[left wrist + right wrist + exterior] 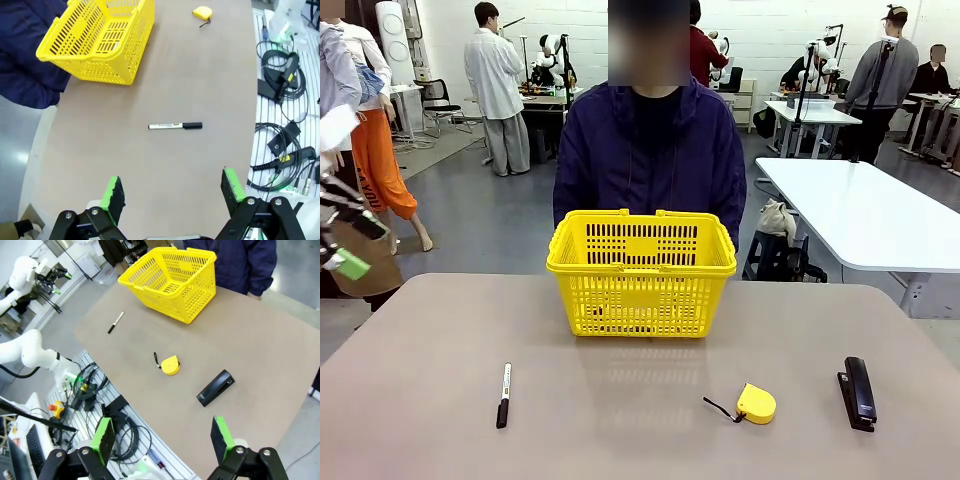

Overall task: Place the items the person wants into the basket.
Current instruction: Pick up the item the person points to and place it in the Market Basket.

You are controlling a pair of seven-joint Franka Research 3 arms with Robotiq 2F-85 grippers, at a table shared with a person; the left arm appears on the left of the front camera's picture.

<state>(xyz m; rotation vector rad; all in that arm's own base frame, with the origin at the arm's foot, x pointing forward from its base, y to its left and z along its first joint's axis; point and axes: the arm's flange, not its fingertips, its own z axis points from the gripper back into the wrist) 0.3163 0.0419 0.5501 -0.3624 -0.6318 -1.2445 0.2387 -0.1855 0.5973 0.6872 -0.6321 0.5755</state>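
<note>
Left pincer (172, 184): green-padded fingers spread wide, holding nothing, hanging high at the left end of the tabletop (620, 440).
Right pincer (162, 427): also spread wide and empty, up above the near right edge.
Tape measure (757, 403): small and yellow, it lay flat right of the middle with its black strap trailing left, well apart from the basket.
Marker (503, 395): white with a black cap, it lay to the left, pointing roughly toward the far side.
Stapler (858, 393): black, at the right, near the tape measure.
Basket (640, 268): bright yellow and upright at the far middle. I could see nothing inside it.
Person (650, 160): stood close behind the basket, with no hand pointing anywhere that I could see.
Step in hand: to my eye, the left arm on the move, with the right arm waiting on the person's wish.
Next move: probably the right arm's. It would need to drop straight over the tape measure, close across its body rather than the strap, then lift clear over the basket rim.
</note>
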